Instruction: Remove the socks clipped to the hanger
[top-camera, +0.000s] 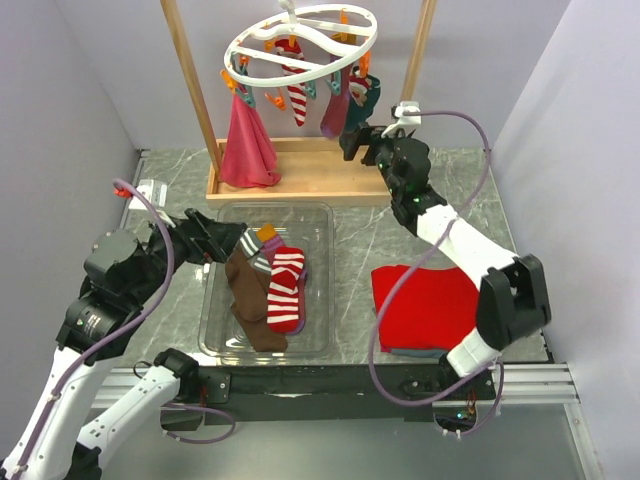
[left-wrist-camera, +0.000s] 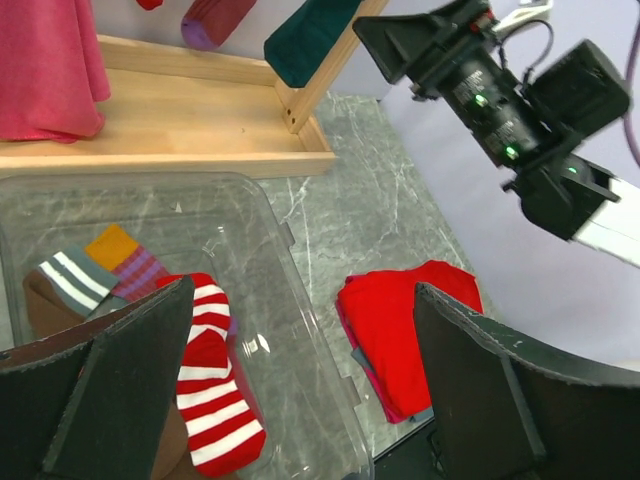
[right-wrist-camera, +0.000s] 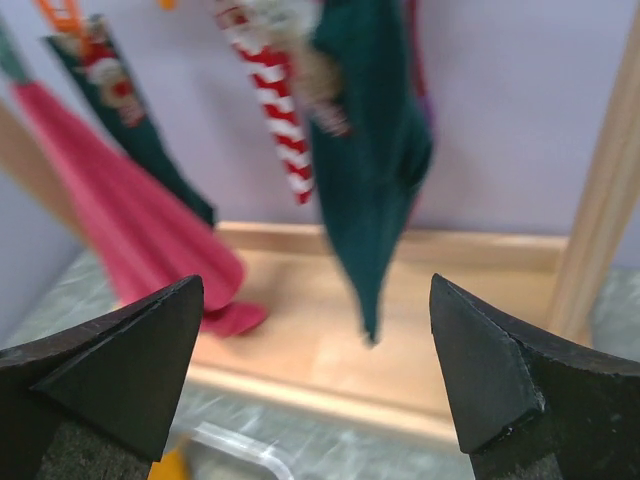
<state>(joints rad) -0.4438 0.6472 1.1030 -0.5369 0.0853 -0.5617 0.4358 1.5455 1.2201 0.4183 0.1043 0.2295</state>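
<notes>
Socks (top-camera: 298, 105) clipped on hanger (top-camera: 300, 73); teal sock (right-wrist-camera: 370, 150) before right jaws, spread; left jaws spread over bin (top-camera: 318, 225).

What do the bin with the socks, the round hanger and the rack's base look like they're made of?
Bin: probably clear glossy plastic, see-through with bright glints. Round hanger: likely moulded white plastic, smooth with a slight sheen. Rack's base: pale wood, matte, faint grain visible; unclear whether it's varnished.
</notes>
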